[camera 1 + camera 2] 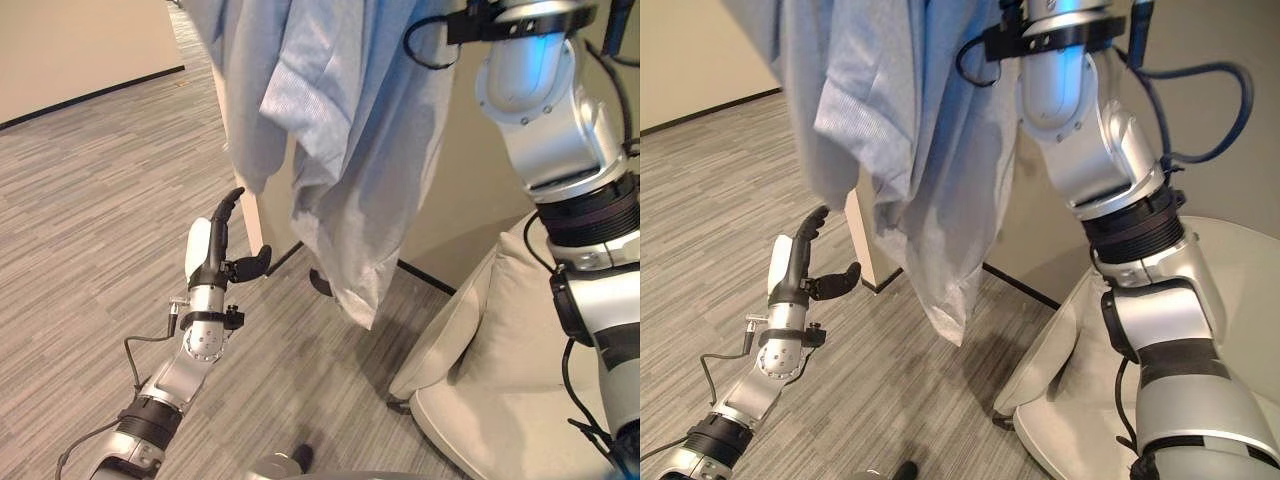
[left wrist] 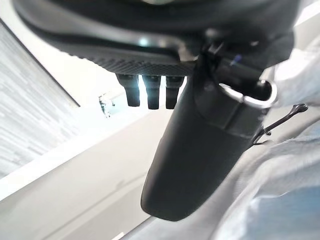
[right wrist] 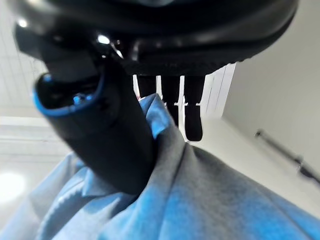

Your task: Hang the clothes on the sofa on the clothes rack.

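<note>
Pale blue sweatshirt-like garment of thick, soft cloth hangs in loose vertical folds above the grey wood-plank floor, its lowest corner tapering to a point beside the beige upholstered sofa. We see it held aloft: in the right wrist view the right hand has its thumb pressed against a bunched ridge of the blue cloth with the fingers reaching over the other side, so the hand pinches the fabric. The cloth looks creased and doubled over on itself, with a folded flap on the side away from the sofa and a longer panel nearer it.

Our left hand stands upright on the far side of the garment from the sofa, fingers straight and pointing up, thumb stuck out toward the cloth, holding nothing and apart from the fabric. In the left wrist view a thin dark wire hook shows by the cloth.

The garment's top is cut off by the head views' upper edge, so we cannot tell what shape it has there or whether it rests on anything. A cream wall corner stands behind the cloth, largely hidden by it.
</note>
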